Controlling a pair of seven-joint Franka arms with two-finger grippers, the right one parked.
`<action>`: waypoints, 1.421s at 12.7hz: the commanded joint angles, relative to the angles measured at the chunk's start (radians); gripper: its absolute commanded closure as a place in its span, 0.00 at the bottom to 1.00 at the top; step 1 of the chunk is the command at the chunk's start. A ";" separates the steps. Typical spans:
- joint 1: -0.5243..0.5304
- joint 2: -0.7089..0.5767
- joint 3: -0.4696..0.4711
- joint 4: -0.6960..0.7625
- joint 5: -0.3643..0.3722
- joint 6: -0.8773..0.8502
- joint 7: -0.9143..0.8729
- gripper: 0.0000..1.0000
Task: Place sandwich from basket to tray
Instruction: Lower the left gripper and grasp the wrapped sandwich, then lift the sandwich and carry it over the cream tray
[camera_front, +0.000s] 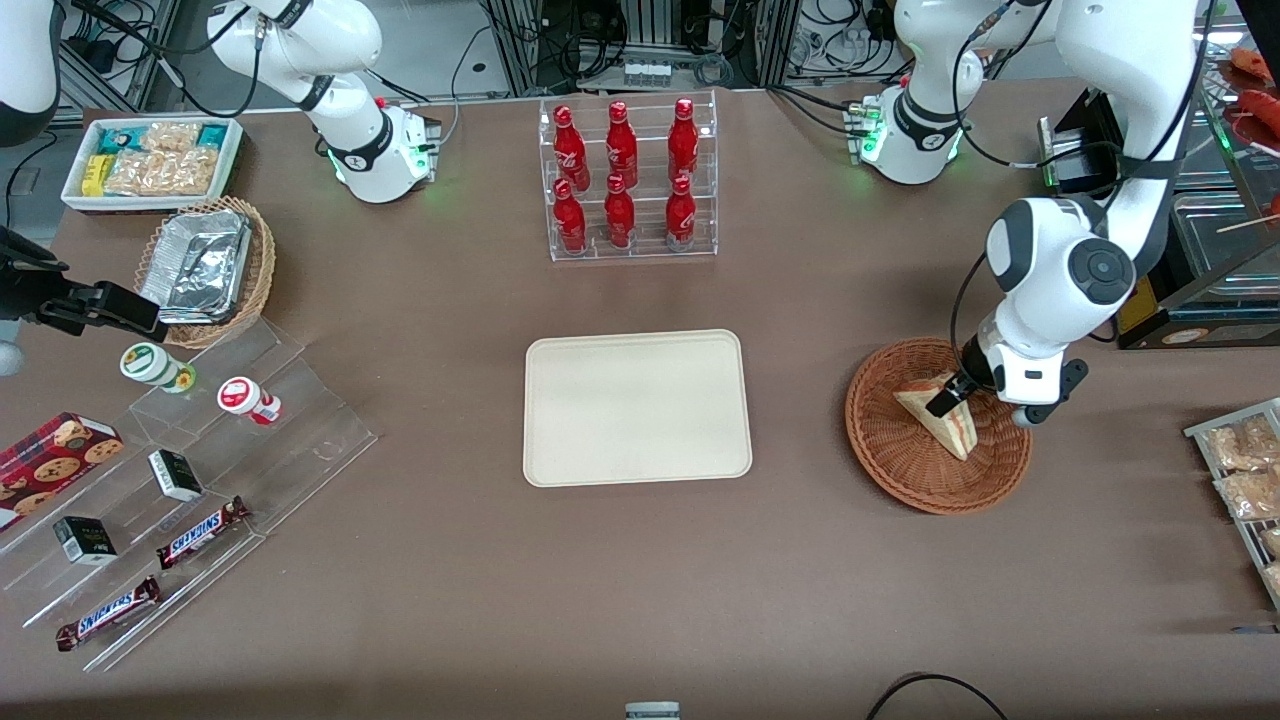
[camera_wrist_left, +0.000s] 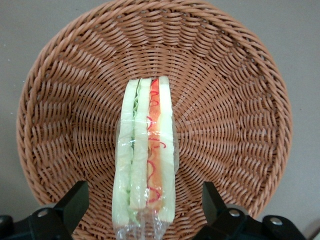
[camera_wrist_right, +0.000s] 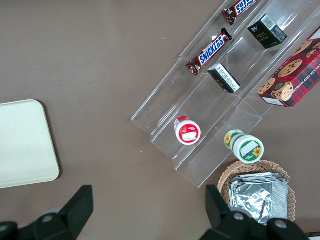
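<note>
A: Starting nearest the front camera, what lies on the brown worktop (camera_front: 640, 600)?

B: Toward the parked arm's end, a clear acrylic stepped stand (camera_front: 190, 490) holds two Snickers bars (camera_front: 203, 531), small dark boxes and two round pots. At the middle sits the flat cream-beige rectangular tray with rounded corners (camera_front: 637, 408), with nothing on it.

A: And the sandwich?

B: The small triangular sandwich of pale white bread with red and green filling (camera_wrist_left: 145, 165) lies in clear wrap inside the round reddish-brown woven wicker basket (camera_front: 905, 465), toward the working arm's end, well apart from the tray.

A: Where is the claw?

B: The left arm's claw (camera_front: 945, 400) is above the basket, over the sandwich. Its two black fingers (camera_wrist_left: 74, 202) stand spread, one on each side of the wedge, touching neither face, so the claw is open.

A: Farther off?

B: A clear rack of six red bottles (camera_front: 625, 180) stands farther from the camera than the tray.
</note>
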 joint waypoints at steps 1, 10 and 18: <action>-0.014 0.023 0.000 -0.019 -0.012 0.060 -0.037 0.00; -0.014 0.030 0.000 -0.022 0.001 0.065 -0.020 1.00; -0.153 0.092 -0.008 0.392 0.126 -0.487 0.033 1.00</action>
